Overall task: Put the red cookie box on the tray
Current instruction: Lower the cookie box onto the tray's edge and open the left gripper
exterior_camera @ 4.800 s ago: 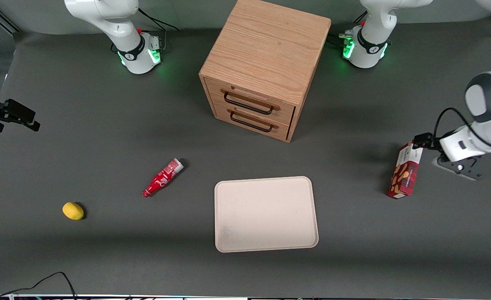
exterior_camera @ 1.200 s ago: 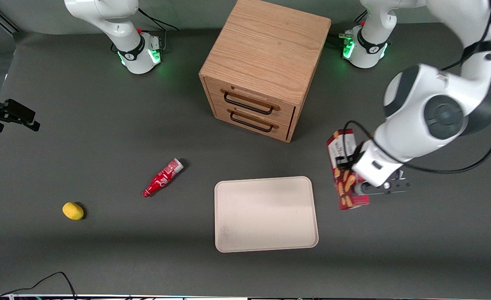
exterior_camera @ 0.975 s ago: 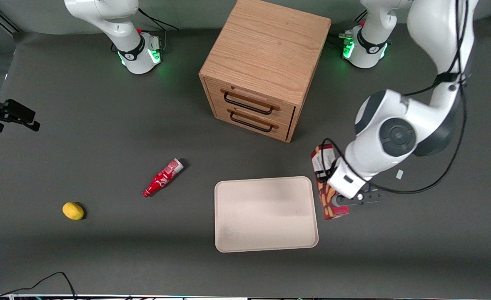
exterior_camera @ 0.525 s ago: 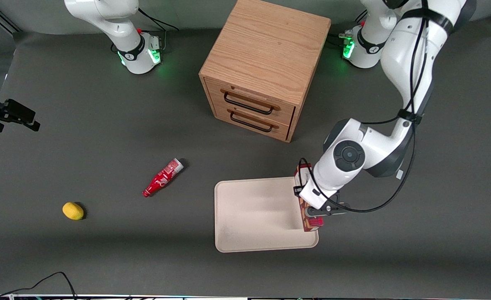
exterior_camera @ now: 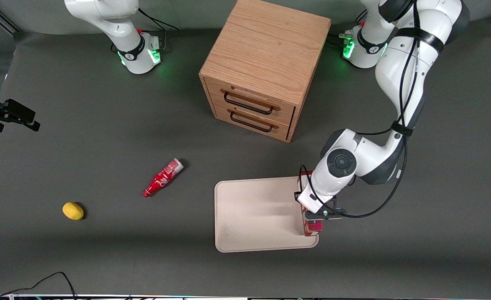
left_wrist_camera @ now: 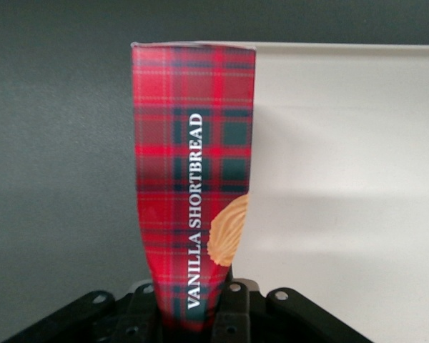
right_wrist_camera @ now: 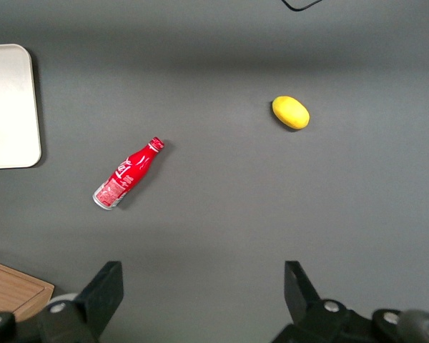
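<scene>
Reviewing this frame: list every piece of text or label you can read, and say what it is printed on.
"VANILLA SHORTBREAD": white capitals along the plaid side of the red cookie box, held in the gripper at the edge of the tray.
The red soda bottle carries a white label, too small to read.
Nothing else shows readable text.

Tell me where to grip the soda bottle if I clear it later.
Grip the red soda bottle across its wider labelled body, coming from above with fingers straddling its long axis: it lies on its side, neck tapering. The gripper is shut on the red cookie box at the tray edge.
</scene>
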Robot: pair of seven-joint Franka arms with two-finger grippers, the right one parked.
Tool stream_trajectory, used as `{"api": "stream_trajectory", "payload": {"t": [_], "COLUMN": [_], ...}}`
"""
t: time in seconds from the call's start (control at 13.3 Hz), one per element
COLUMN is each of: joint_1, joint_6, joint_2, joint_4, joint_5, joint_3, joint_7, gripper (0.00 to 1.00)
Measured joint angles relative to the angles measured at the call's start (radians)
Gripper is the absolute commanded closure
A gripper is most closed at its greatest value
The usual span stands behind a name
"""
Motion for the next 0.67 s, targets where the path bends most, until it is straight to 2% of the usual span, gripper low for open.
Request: {"api": "stream_trajectory", "payload": {"t": [0.07, 0.15, 0.22, 0.3, 0.38, 0.67], "joint_1": [-0.005, -0.010, -0.013, -0.014, -0.015, -0.016], "joint_6": [0.005, 0.014, 0.022, 0.026, 0.027, 0.030], "joint_2": [0.005, 0.010, 0.014, 0.015, 0.015, 0.015], "joint_4": [0.000, 0.000, 0.000, 0.000, 0.001, 0.012], "joint_5": [0.004, 0.015, 0.026, 0.033, 0.035, 0.038], "joint_3": [0.001, 0.004, 0.007, 0.008, 0.008, 0.014], "joint_7": [-0.010, -0.022, -0.028, -0.030, -0.031, -0.039], "gripper": [1.00, 0.78, 0.34, 0.06, 0.00, 0.00]}}
